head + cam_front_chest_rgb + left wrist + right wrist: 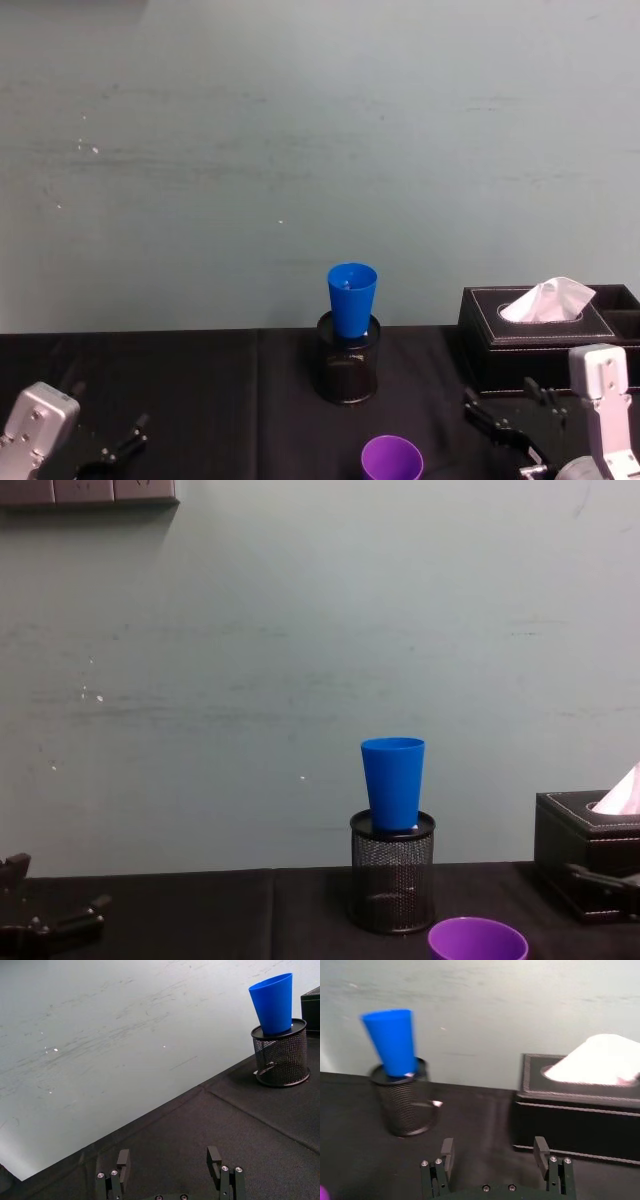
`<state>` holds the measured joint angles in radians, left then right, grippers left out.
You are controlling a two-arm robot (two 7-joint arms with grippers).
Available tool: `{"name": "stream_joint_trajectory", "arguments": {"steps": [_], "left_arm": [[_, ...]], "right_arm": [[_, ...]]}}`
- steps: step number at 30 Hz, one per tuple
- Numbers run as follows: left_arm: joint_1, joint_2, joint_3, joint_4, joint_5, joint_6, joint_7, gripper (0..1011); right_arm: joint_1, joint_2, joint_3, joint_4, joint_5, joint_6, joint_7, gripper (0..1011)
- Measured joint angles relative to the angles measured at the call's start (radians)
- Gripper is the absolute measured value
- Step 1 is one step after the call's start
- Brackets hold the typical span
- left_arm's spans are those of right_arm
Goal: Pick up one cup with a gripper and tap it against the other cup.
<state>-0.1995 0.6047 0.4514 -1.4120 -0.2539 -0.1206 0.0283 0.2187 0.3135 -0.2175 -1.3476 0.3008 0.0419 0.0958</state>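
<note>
Right gripper [508,412] open — purple cup [392,459] just left.

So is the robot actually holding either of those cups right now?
No. Both the left gripper and right gripper are open and empty; the purple cup stands free.

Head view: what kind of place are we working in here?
Probably an office or lab desk set against a plain wall: a black cloth-covered table, a black tissue box, and a mesh pen holder with the blue cup standing on top of it.
</note>
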Motion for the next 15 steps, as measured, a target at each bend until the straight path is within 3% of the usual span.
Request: {"name": "stream_joint_trajectory", "arguments": {"steps": [5, 15], "left_arm": [[0.000, 0.000, 0.000, 0.000, 0.000, 0.000, 0.000, 1000], [0.000, 0.000, 0.000, 0.000, 0.000, 0.000, 0.000, 1000]], "right_arm": [[-0.008, -0.014, 0.016, 0.006, -0.030, 0.003, -0.041, 1003], [-0.011, -0.020, 0.021, 0.011, -0.055, -0.002, -0.045, 1003]]}}
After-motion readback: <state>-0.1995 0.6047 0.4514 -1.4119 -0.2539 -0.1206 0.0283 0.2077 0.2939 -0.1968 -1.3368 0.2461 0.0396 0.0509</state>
